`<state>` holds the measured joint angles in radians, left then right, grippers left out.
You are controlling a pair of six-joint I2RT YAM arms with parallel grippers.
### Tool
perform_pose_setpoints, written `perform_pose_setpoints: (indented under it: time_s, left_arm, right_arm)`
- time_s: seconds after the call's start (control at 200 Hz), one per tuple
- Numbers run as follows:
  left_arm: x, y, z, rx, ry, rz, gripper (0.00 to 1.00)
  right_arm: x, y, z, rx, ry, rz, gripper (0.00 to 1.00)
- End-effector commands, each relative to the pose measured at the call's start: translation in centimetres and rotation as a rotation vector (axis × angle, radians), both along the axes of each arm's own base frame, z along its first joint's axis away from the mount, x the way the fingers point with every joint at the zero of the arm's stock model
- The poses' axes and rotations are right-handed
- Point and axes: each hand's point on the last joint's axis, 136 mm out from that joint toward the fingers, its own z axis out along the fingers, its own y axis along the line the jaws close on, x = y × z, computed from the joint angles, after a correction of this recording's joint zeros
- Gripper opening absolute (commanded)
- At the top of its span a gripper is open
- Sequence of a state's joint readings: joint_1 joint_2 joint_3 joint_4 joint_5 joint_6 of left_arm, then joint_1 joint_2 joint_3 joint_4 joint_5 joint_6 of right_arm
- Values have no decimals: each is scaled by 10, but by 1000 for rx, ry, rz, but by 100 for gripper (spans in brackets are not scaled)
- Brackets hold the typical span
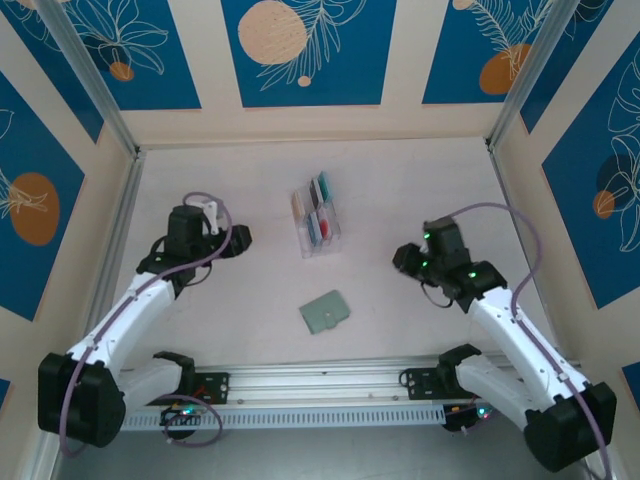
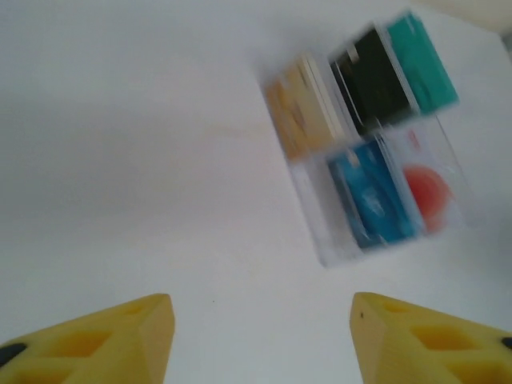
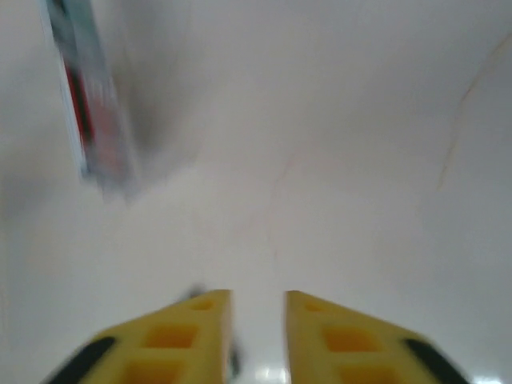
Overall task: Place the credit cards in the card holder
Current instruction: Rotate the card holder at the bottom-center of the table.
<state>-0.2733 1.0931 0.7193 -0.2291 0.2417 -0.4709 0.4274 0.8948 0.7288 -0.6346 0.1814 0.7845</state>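
Credit cards (image 2: 372, 200), teal, blue, red and cream plastic rectangles packed in a clear plastic rack (image 2: 318, 236) on the counter (image 1: 410, 180), could be dragged out one at a time by the empty half-open left end effector (image 2: 262, 308) or nearly closed right end effector (image 3: 258, 300).

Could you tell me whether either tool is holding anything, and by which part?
Nothing is held: the gaps of the left tool and the right tool are both empty.

My colourful credit cards (image 1: 322, 226) in the clear rack (image 1: 312, 251); my green card holder (image 1: 325, 312) flat, closed, nearer me.
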Motion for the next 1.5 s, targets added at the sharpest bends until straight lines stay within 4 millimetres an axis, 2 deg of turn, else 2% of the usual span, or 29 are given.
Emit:
perform_pose_setpoints:
  time_s: [0.0,0.075,0.165,0.315,0.425,0.555,0.67,0.83,1.17,1.31,1.425,1.495]
  left_arm:
    - [-37,-46,-24,-169,180,-165,47]
    - [-48,-64,-32,-206,213,-232,40]
    - [-59,-82,-41,-215,250,-301,32]
    - [-77,-107,-57,-227,317,-396,23]
    - [-92,-129,-71,-223,366,-468,18]
    - [-105,-148,-88,-202,392,-532,16]
    - [-113,-156,-102,-185,420,-564,14]
    - [-124,-156,-116,-166,453,-560,12]
    - [-156,-156,-142,-105,511,-538,9]
    - [-162,-164,-139,-141,510,-523,10]
    - [-159,-167,-125,-170,492,-508,10]
    - [-154,-162,-116,-176,473,-471,10]
  right_arm:
    - [-60,25,-44,-43,250,78,11]
    - [-79,46,-58,-71,299,148,4]
    - [-96,74,-77,-101,365,227,1]
    - [-109,112,-100,-147,428,305,0]
    - [-109,124,-114,-176,445,303,0]
    - [-108,128,-127,-204,445,288,0]
    - [-100,127,-133,-223,440,270,0]
    - [-83,123,-135,-242,421,262,0]
    - [-22,125,-128,-211,335,322,0]
    - [2,130,-126,-162,309,336,0]
    - [13,134,-123,-123,290,353,0]
    - [15,128,-114,-154,266,341,1]
